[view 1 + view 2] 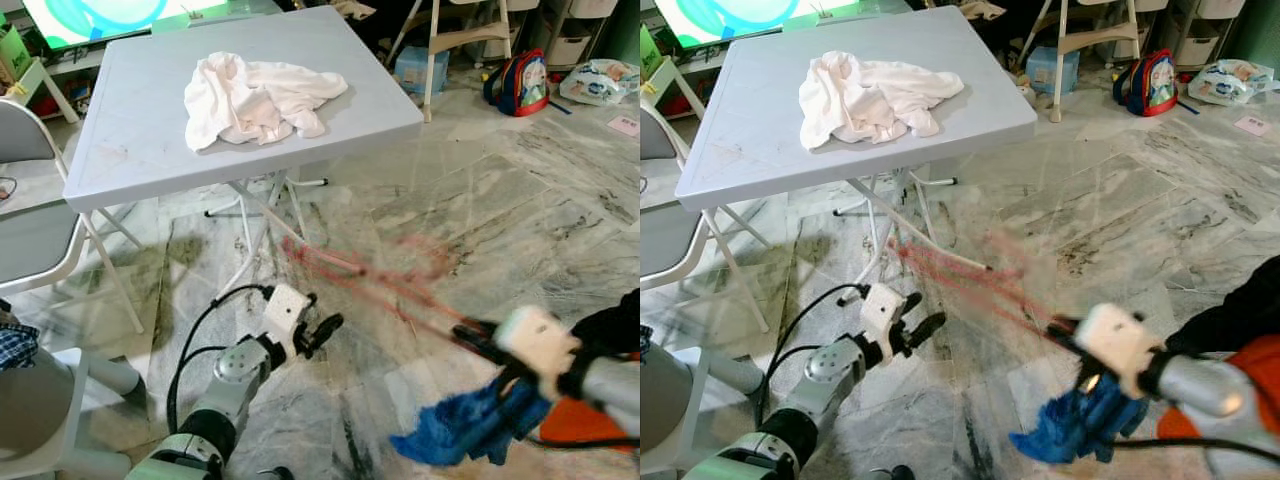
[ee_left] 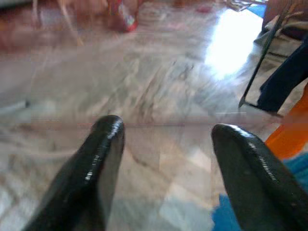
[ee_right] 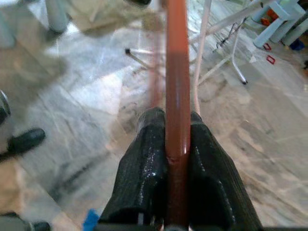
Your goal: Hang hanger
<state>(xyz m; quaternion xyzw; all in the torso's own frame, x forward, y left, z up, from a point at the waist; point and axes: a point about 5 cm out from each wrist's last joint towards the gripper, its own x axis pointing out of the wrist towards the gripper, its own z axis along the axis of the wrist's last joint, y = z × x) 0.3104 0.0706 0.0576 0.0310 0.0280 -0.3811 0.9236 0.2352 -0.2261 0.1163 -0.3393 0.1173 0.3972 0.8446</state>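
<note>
Grey folding table far left, crumpled white cloth on top. Left gripper low over marble floor, near the table legs, fingers apart. Right gripper near right, clamped on a motion-blurred red hanger reaching toward the table. Blue cloth just below that wrist. Backpack far right.

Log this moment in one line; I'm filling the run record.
right gripper: shut on red hanger | left gripper: open, moving | hanger: above floor, unhung

Grey folding table on veined marble floor, chair beside.
</note>
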